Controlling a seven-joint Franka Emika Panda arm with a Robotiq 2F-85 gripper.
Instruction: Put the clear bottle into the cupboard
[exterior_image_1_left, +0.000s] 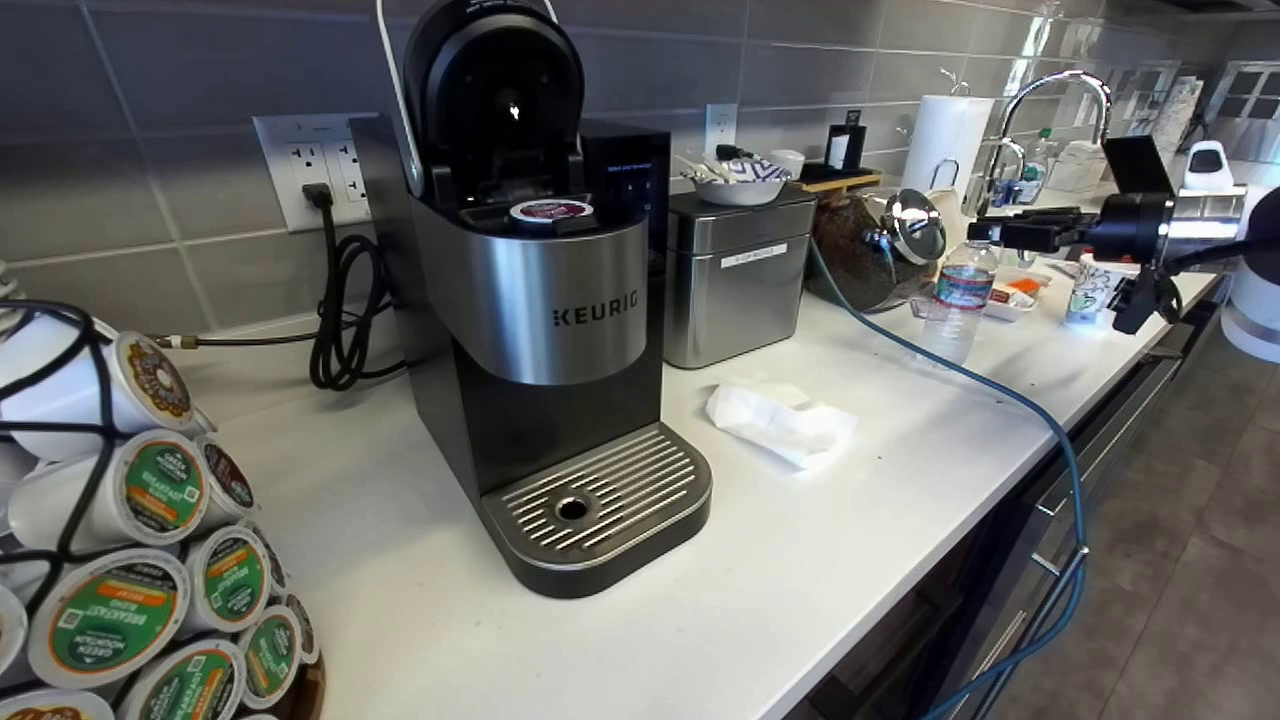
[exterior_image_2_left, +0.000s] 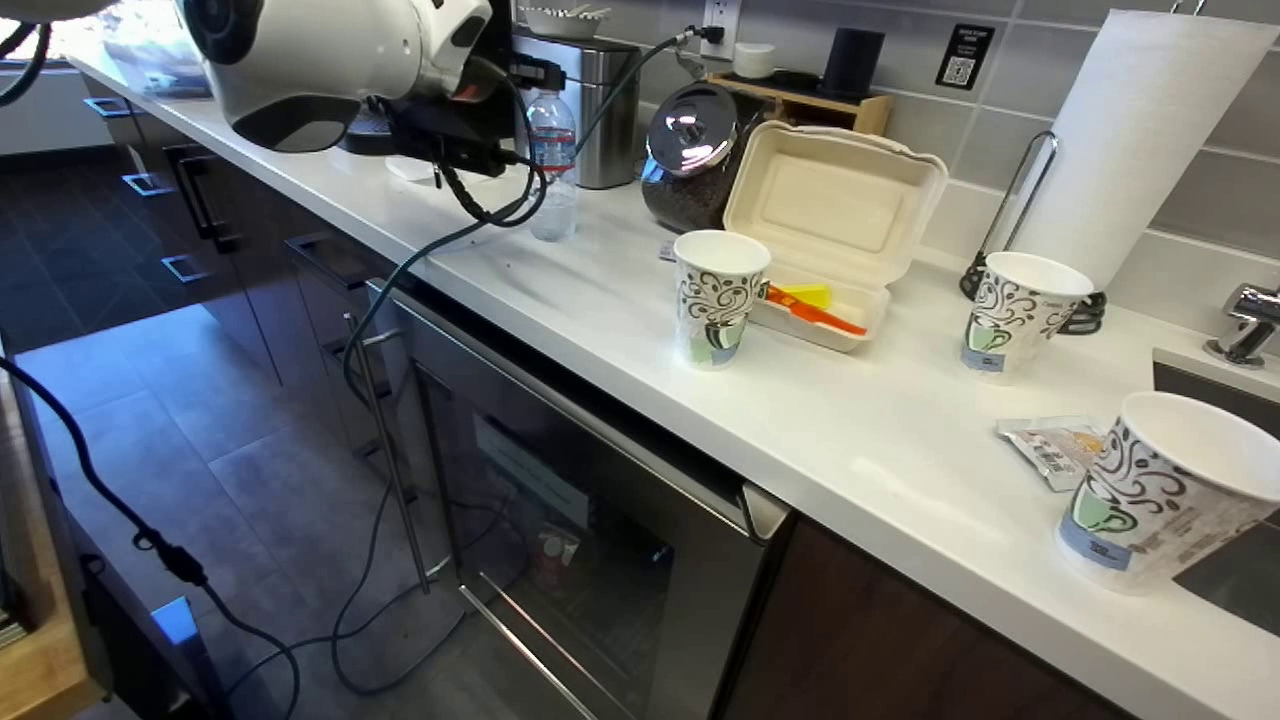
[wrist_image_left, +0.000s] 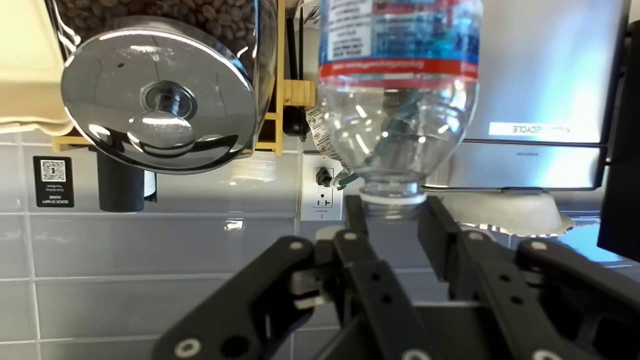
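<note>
Clear bottle (exterior_image_2_left: 553, 170) upright on white counter (exterior_image_2_left: 620, 300), near steel bin (exterior_image_1_left: 735, 310) and coffee-bean jar (exterior_image_2_left: 688, 190). Gripper (wrist_image_left: 393, 215) closing around the bottle's neck, jaws on both sides. In an exterior view, blue cable (exterior_image_1_left: 1077, 505) crosses in front of the bottle's lower part. Paper cup (exterior_image_2_left: 715, 290) just beside opened takeout box (exterior_image_2_left: 830, 200).

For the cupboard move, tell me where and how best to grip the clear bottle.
By the neck, I'd say, coming in level from the front of the counter. The clear bottle stands upright with its neck slimmer than its body, so the end effector can straddle it. The steel bin and bean jar sit farther back, so the front looks easier.
</note>
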